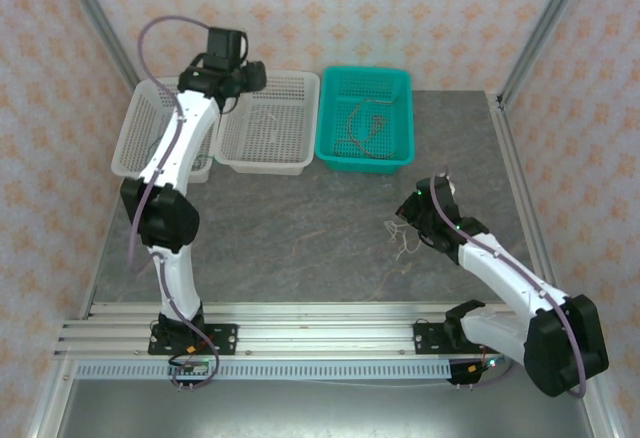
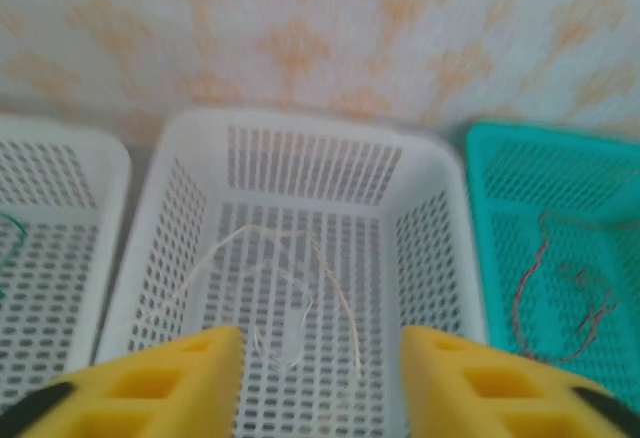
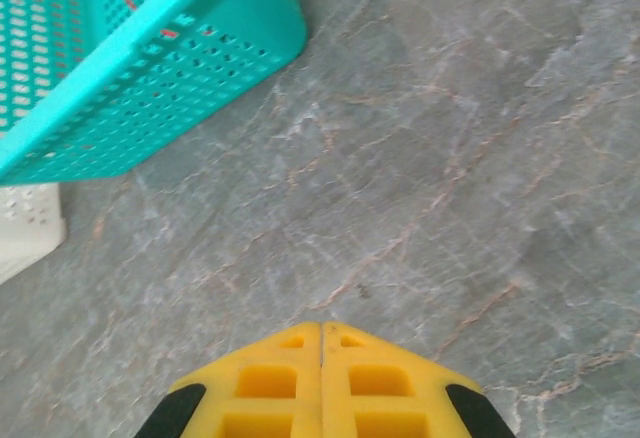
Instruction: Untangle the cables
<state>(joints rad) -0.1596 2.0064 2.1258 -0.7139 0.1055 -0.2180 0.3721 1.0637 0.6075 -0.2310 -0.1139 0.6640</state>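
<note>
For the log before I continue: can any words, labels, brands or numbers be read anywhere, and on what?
No readable text in any view.
The teal basket, middle white basket and left white basket carry no lettering.
Small parts at the left arm's base: too small to tell.

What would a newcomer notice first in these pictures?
The teal basket at the far side of the grey table stands out, with a red-brown cable inside it. The left gripper hangs open above the middle white basket, where a white cable lies. The right gripper is shut over the table.
</note>
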